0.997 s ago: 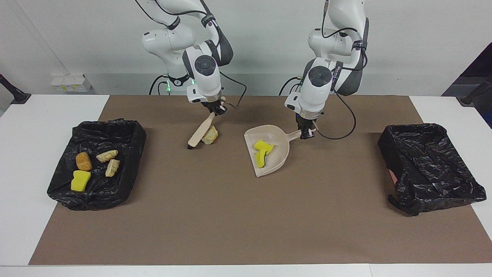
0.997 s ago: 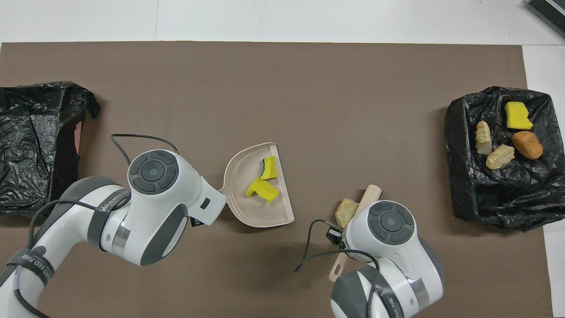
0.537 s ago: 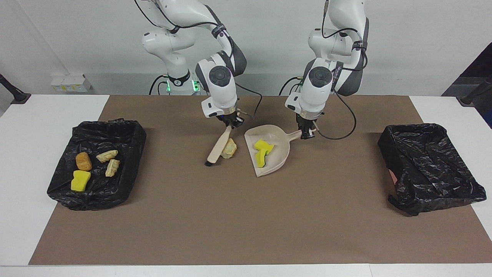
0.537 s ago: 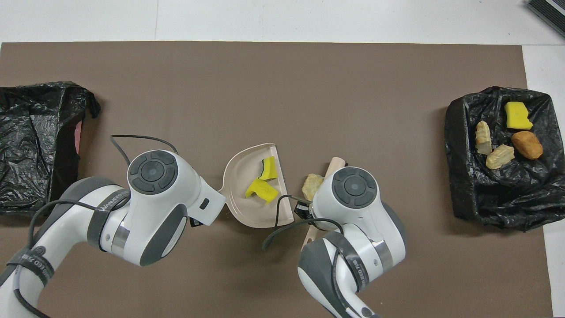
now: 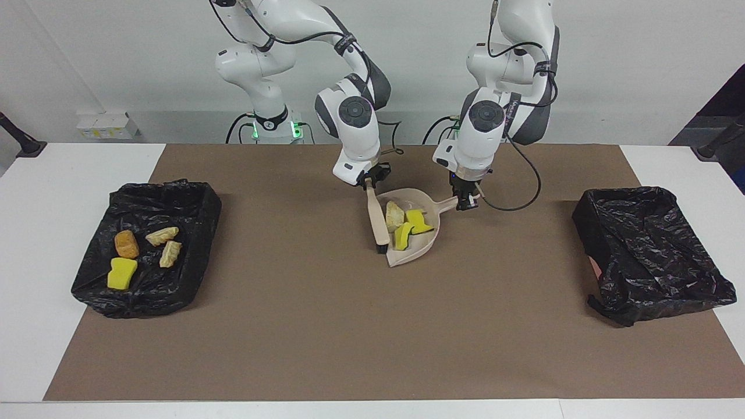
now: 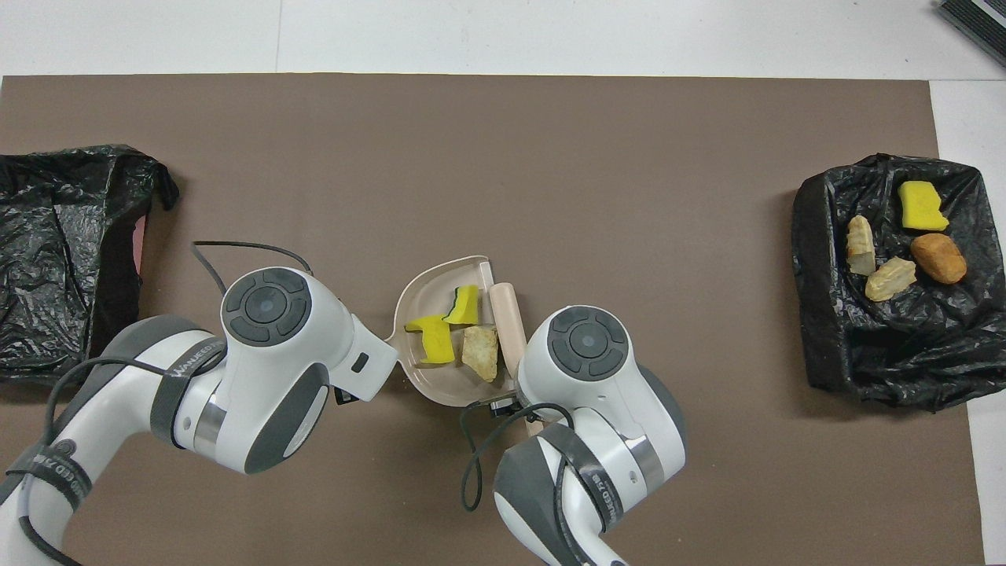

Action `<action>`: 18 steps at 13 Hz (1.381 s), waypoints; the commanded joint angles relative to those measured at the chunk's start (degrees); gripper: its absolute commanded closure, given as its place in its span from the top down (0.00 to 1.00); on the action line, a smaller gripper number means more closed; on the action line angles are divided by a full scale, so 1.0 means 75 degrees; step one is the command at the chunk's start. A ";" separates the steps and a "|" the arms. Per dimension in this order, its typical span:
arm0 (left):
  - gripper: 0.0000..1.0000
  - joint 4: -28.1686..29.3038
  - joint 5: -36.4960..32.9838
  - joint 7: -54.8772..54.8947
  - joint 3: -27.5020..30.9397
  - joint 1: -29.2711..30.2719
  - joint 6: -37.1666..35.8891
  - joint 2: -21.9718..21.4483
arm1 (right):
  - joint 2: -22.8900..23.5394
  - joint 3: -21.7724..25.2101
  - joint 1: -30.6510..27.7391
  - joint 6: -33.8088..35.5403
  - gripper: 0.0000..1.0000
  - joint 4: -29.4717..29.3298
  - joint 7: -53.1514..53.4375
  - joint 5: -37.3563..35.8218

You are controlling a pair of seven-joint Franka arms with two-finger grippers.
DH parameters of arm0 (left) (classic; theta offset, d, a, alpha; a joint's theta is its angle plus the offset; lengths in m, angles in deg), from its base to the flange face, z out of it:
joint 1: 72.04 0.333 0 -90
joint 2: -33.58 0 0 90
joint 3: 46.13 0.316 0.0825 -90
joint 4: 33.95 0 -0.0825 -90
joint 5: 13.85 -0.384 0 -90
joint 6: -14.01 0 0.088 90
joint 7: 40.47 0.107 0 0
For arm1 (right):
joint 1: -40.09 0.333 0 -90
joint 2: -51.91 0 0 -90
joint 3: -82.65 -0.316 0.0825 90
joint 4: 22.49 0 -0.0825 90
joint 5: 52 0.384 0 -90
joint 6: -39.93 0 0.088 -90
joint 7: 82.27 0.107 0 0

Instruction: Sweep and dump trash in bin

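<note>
Two yellow spongy chunks (image 5: 411,226) and one tan crusty lump (image 5: 394,215) are lying in the dustpan (image 5: 428,241), between the right gripper (image 5: 369,181), clamping the brush (image 5: 377,224), and the left gripper (image 5: 465,201), clamping the dustpan's handle.

- Dustpan (image 5: 428,241): plain beige.
- Brush (image 5: 378,221): beige handle, dark bristle tip.
- Trash in the dustpan: two bright yellow sponge chunks (image 5: 410,227), one edged in green, and a pale tan bread lump (image 5: 394,215).
- Bin liner (image 5: 93,273) toward the right arm's end: glossy black, holding a yellow sponge (image 5: 121,273), an orange-brown roll (image 5: 126,244) and two cream crusts (image 5: 166,245).
- Second bin liner (image 5: 652,256): black, with a pink patch.
- Mat (image 5: 349,326): flat brown.
- Surface (image 5: 35,233): white.
- Arms: white with dark grey joints.
</note>
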 commanded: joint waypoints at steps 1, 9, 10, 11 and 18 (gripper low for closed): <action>0.00 0.0256 0.0011 -0.0616 0.0045 0.0193 0.0095 -0.0247 | -0.0238 -0.0019 -0.0530 0.0544 0.00 -0.0015 -0.0507 0.0030; 0.00 0.0174 0.0808 -0.1498 0.0092 0.1445 -0.0092 -0.1042 | -0.0801 -0.0066 0.0216 0.0674 0.00 0.0171 0.1386 -0.0463; 0.00 0.0139 0.0808 -0.1498 0.0080 0.1772 -0.0104 -0.1160 | -0.0813 -0.0066 0.0647 0.0477 0.00 0.0207 0.1867 -0.0463; 0.00 0.0034 0.0808 -0.1487 0.0092 0.2042 -0.0139 -0.1277 | -0.0779 -0.0054 0.1000 0.0324 0.00 0.0265 0.2451 -0.0463; 0.00 -0.1688 0.0889 -0.0659 0.0092 0.5075 -0.1720 -0.1057 | -0.0544 -0.0078 0.2420 -0.0228 0.00 0.0606 0.4168 -0.0405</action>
